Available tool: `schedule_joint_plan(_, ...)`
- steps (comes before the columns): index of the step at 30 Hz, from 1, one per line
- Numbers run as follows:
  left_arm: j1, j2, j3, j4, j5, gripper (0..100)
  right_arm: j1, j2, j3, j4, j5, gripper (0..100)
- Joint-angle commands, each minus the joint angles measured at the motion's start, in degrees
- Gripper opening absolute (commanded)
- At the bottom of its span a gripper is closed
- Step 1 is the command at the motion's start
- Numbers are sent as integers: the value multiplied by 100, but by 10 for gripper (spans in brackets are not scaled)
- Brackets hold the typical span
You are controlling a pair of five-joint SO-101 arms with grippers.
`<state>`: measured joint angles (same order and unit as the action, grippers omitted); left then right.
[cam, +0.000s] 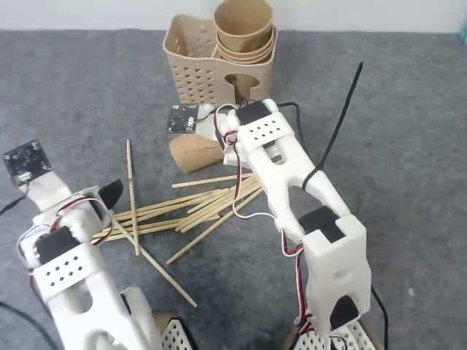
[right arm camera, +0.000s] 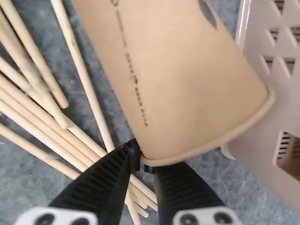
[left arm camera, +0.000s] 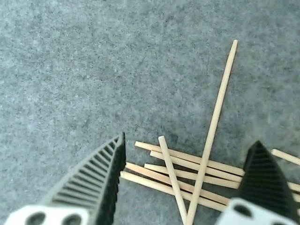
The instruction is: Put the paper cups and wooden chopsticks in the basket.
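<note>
From above, the basket [cam: 191, 69] stands near the far edge of the counter [cam: 416, 124], and stacked paper cups [cam: 244, 29] already sit inside it. One more paper cup [cam: 191, 154] lies on its side just in front of the basket, where the right tool [cam: 215, 146] meets it. The wooden chopsticks [cam: 197, 208] lie scattered mid-counter.

In the left wrist view, the left tool [left arm camera: 190, 140] hangs released, jaws wide over the wooden chopsticks [left arm camera: 187, 178], probably to take some.

In the right wrist view, the right tool [right arm camera: 140, 161] is clenched on the rim of the paper cup [right arm camera: 178, 79], beside the basket wall [right arm camera: 276, 70]. I judge that this rim grip serves for lifting it.
</note>
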<state>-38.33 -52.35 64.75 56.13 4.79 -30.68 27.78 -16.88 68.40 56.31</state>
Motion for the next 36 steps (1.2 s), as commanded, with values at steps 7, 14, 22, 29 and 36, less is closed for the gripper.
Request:
schedule_joint_plan(7,9,26,-57,-167,-53,378,-4,-1077,-237,57,-457,17)
schedule_joint_plan(14,9,-9,48,-325,-53,378,-277,-2237,-229,637,-466,15)
schedule_joint_plan(22,9,-9,57,-325,-53,378,-338,-3477,-237,1051,-448,9)
schedule_joint_plan(29,9,-9,66,-325,-53,378,338,-4277,-264,251,264,9)
schedule_joint_plan(36,18,9,66,-325,-53,378,1059,-4198,-791,-75,932,9)
